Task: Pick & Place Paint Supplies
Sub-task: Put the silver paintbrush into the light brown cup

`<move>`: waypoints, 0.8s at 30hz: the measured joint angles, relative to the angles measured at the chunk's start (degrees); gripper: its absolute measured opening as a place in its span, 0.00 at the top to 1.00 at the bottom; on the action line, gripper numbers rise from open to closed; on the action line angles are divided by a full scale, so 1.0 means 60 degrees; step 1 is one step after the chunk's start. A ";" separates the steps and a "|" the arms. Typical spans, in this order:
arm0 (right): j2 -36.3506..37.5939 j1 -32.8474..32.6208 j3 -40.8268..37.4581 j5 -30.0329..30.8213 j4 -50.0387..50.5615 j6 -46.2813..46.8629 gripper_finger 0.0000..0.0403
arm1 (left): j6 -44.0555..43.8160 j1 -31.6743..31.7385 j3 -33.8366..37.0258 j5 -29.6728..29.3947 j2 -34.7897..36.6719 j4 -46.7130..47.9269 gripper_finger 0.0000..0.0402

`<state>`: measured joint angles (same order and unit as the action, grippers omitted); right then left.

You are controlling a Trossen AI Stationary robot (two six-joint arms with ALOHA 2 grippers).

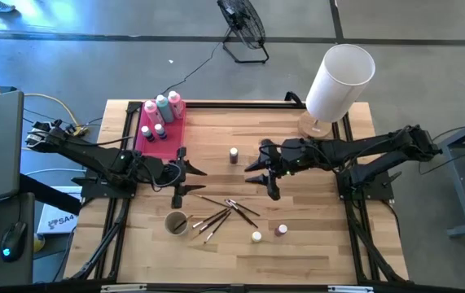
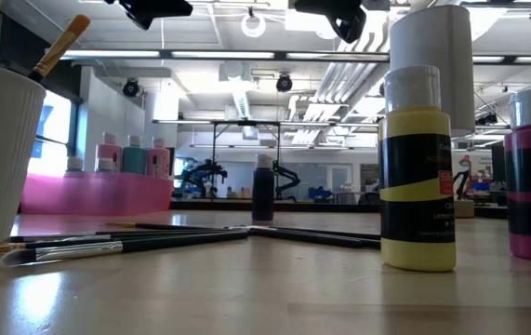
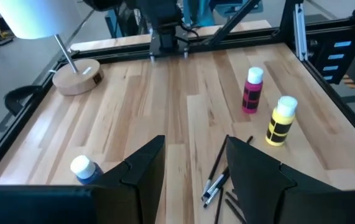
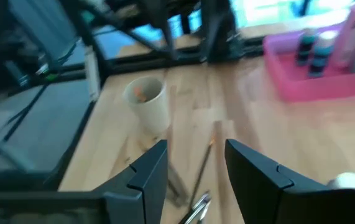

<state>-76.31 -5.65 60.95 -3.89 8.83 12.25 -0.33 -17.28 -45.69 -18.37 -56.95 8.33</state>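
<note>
the brushes point(image 1: 224, 209) lie lengthwise at lower centre, below both open, empty grippers; the left gripper point(image 1: 190, 172) looks nearer than the right gripper point(image 1: 266, 177).

I see both arms reaching in toward the middle from their own sides, held high and nearly level. My left gripper point(image 1: 190, 172) hangs above the tabletop with its two dark fingers point(image 3: 141, 171) spread apart and nothing between them. My right gripper point(image 1: 262, 173) faces it from the other side, also raised off the tabletop, its fingers point(image 4: 145, 172) parted and empty too. The two grippers point roughly at each other and are near but not touching.
</note>
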 joint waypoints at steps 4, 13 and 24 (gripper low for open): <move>0.0000 -0.0004 0.0000 -0.0649 0.0241 -0.0007 0.62 | -0.0259 0.0000 0.0000 -0.0025 0.0000 0.0002 0.58; 0.0000 0.0004 0.0000 -0.0609 0.0205 -0.0439 0.62 | -0.0145 0.0004 0.0000 0.0188 0.0114 -0.0467 0.58; 0.0000 0.0007 0.0004 0.0602 -0.0320 0.0171 0.62 | 0.0013 0.0004 0.0351 -0.0284 0.1172 0.0859 0.58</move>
<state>-76.31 -5.61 60.97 -0.28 6.92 13.28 -0.25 -17.26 -43.58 -20.08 -49.92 13.48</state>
